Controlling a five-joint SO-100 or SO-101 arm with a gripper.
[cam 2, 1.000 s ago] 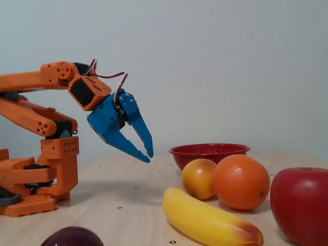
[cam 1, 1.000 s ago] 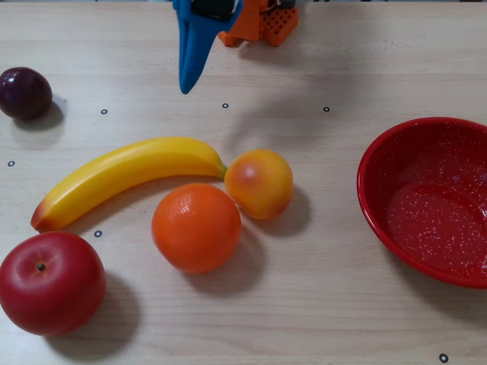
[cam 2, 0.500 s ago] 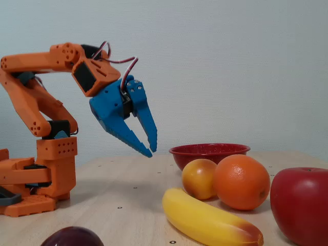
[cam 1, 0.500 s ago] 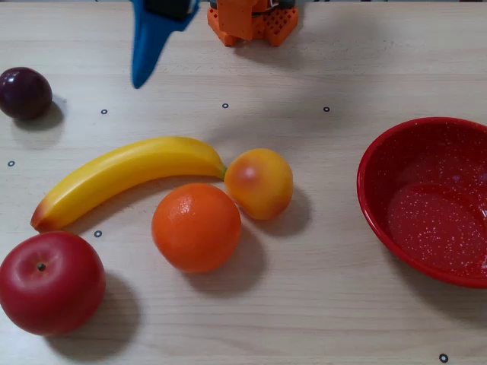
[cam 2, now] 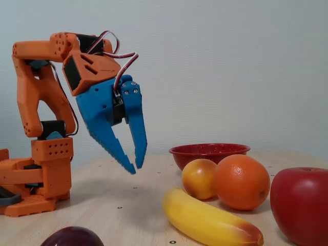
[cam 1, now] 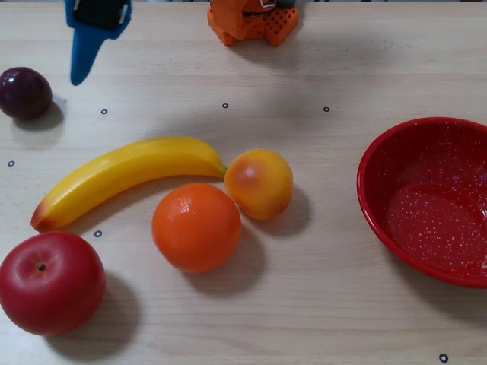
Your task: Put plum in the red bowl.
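Observation:
The plum (cam 1: pixel 24 93) is a small dark purple fruit at the far left of the overhead view. In the fixed view it shows only partly at the bottom edge (cam 2: pixel 72 237). The red bowl (cam 1: pixel 374 204) with white speckles sits at the right edge of the overhead view, and its rim (cam 2: pixel 209 149) shows behind the fruit in the fixed view. My blue gripper (cam 2: pixel 135 168) hangs in the air pointing down, its fingertips almost together and holding nothing. In the overhead view the gripper (cam 1: pixel 78 76) is just up and right of the plum, apart from it.
A yellow banana (cam 1: pixel 125 173), an orange (cam 1: pixel 196 226), a small peach-coloured fruit (cam 1: pixel 259 183) and a big red apple (cam 1: pixel 50 283) lie between plum and bowl. The orange arm base (cam 1: pixel 251 21) stands at the table's far edge.
The arm has swung left in the overhead view, from near its base toward the plum. In the fixed view it has risen and the gripper now points more steeply down.

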